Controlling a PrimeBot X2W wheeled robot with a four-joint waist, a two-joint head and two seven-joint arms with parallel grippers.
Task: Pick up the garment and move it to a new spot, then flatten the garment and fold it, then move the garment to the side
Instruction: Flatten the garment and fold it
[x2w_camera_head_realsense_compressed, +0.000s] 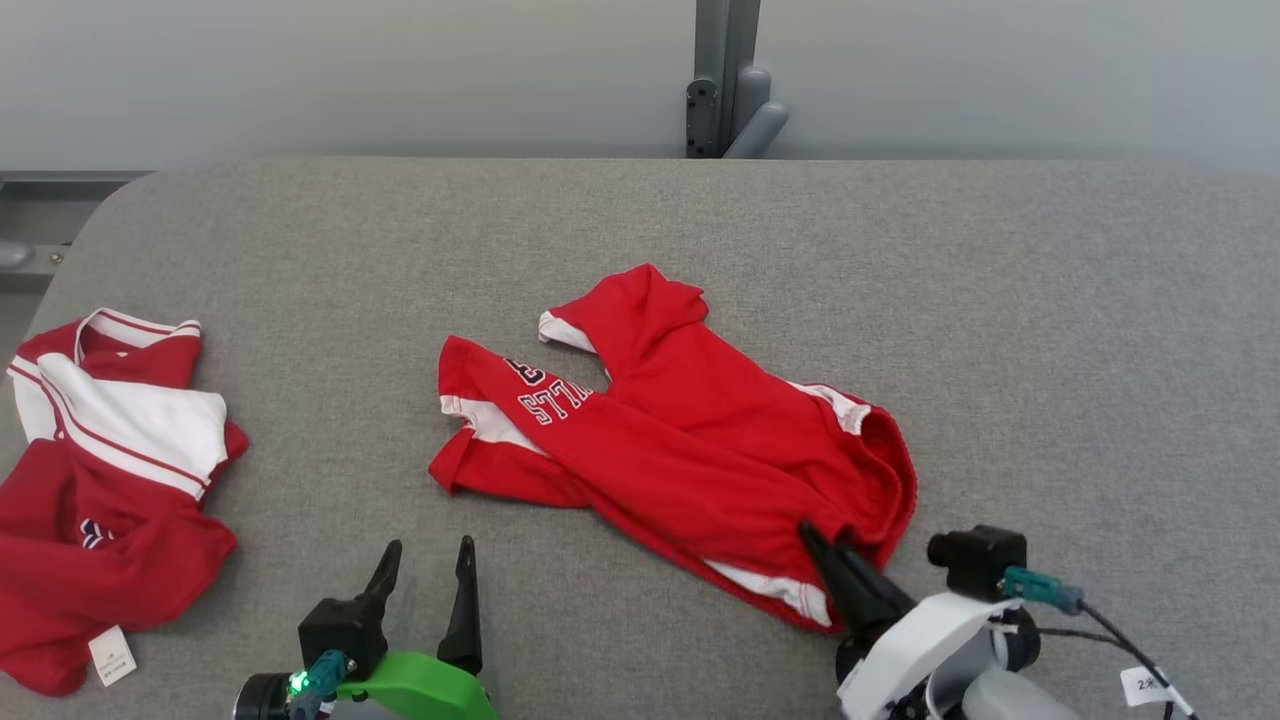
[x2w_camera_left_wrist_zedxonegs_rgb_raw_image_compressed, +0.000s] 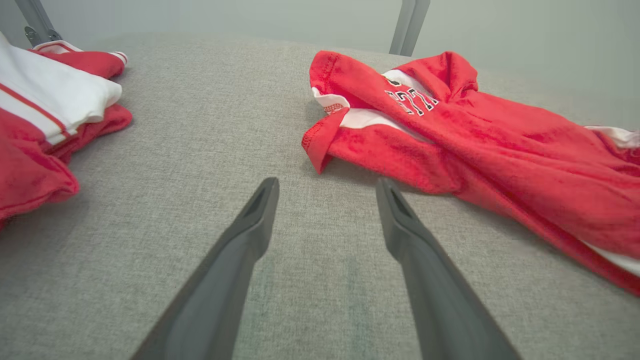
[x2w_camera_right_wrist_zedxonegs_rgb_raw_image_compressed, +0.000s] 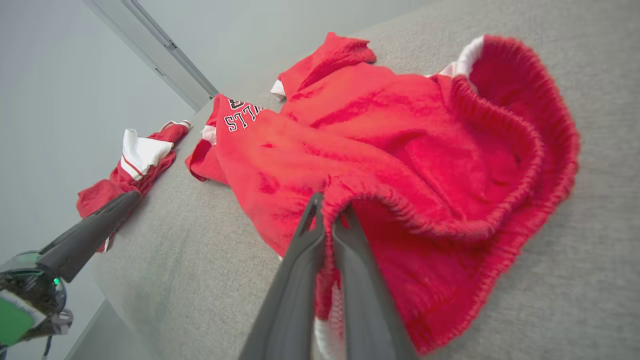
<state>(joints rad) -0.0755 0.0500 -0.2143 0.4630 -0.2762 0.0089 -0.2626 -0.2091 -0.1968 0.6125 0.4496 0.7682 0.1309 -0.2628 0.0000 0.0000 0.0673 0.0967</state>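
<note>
The garment (x2w_camera_head_realsense_compressed: 690, 440) is a crumpled red piece with white trim and lettering, lying mid-table; it also fills the right wrist view (x2w_camera_right_wrist_zedxonegs_rgb_raw_image_compressed: 400, 145) and the right half of the left wrist view (x2w_camera_left_wrist_zedxonegs_rgb_raw_image_compressed: 475, 140). My right gripper (x2w_camera_head_realsense_compressed: 830, 545) is shut on the garment's ribbed waistband at its near right corner; its fingers (x2w_camera_right_wrist_zedxonegs_rgb_raw_image_compressed: 305, 235) pinch the red hem between them. My left gripper (x2w_camera_head_realsense_compressed: 428, 560) stands open above bare table at the near left, short of the garment's sleeve (x2w_camera_left_wrist_zedxonegs_rgb_raw_image_compressed: 320, 145), with nothing between its fingers (x2w_camera_left_wrist_zedxonegs_rgb_raw_image_compressed: 260, 205).
A second red and white garment (x2w_camera_head_realsense_compressed: 100, 470) lies bunched at the table's left edge, a white tag at its near corner. The grey fabric table (x2w_camera_head_realsense_compressed: 1050, 330) spreads wide to the right and back. A grey post (x2w_camera_head_realsense_compressed: 735, 80) stands behind the far edge.
</note>
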